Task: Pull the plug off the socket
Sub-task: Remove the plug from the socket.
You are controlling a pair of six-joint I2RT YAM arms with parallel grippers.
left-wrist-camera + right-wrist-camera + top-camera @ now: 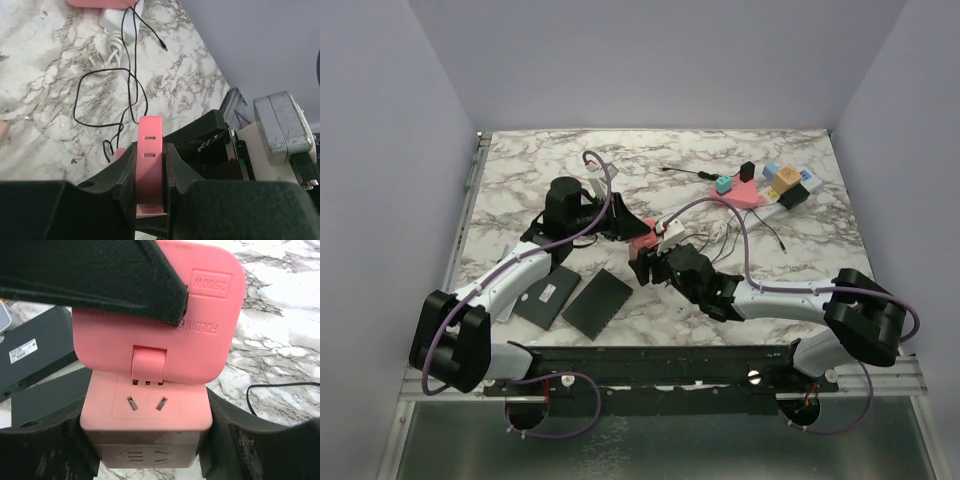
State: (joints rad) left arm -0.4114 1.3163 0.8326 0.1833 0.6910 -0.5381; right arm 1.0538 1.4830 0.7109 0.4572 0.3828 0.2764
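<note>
A flat pink folding plug (200,330) sits with its prongs in the top of a pink outlet cube (145,410). My right gripper (147,440) is shut on the cube's two sides. My left gripper (150,165) is shut on the flat plug (150,145), edge-on between its pads. In the top view both grippers meet at mid-table, left gripper (636,230) above right gripper (650,265), with the pink plug (645,243) between them. The socket, a white power strip (792,198), lies at the back right, apart from both grippers.
Two flat black pads (605,300) (548,298) lie near the front left. Coloured cube adapters (780,180) and a black plug (747,170) sit by the strip. A thin black cable (130,85) and a coiled white cord (112,50) lie on the marble.
</note>
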